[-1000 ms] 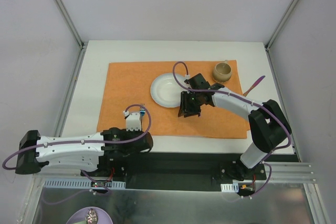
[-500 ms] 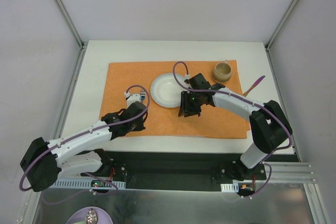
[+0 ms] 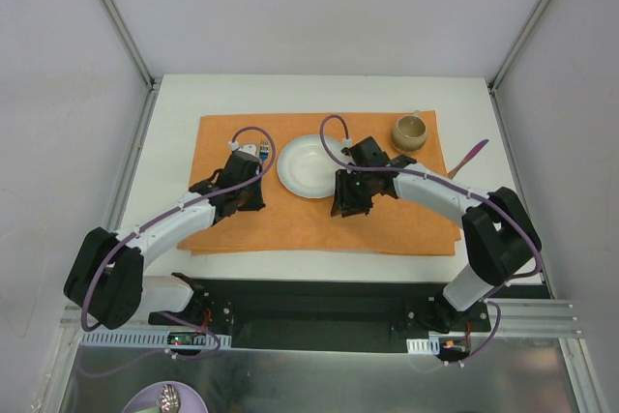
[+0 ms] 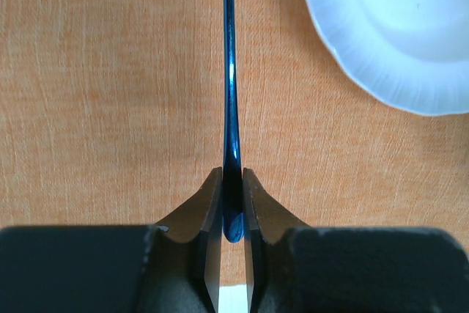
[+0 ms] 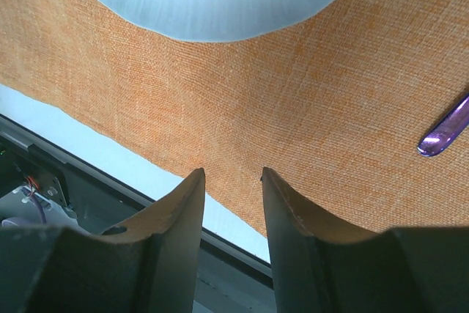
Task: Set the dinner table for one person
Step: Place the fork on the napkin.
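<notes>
Between the left fingers (image 4: 215, 196), which pinch it from both sides, sits the end of a thin blue utensil (image 4: 230, 71). It is seen edge-on, so its kind is unclear, and its handle runs straight away from the fingers over the orange placemat (image 4: 110, 108). To its right in that wrist view shows the scalloped rim of a white plate (image 4: 396, 27). The right fingers (image 5: 187, 210) stand spread with nothing between them, above the near part of the placemat. The plate lies beyond their tips, and the end of a purple utensil (image 5: 447, 133) shows off to the right. From above, the plate lies between the two arms, a tan cup (image 3: 410, 131) stands near the placemat's far right corner, and the purple utensil lies at its right edge. The white tabletop (image 3: 174, 142) lies beneath the placemat and reaches past it on every side, with metal rails along its left and right edges.
</notes>
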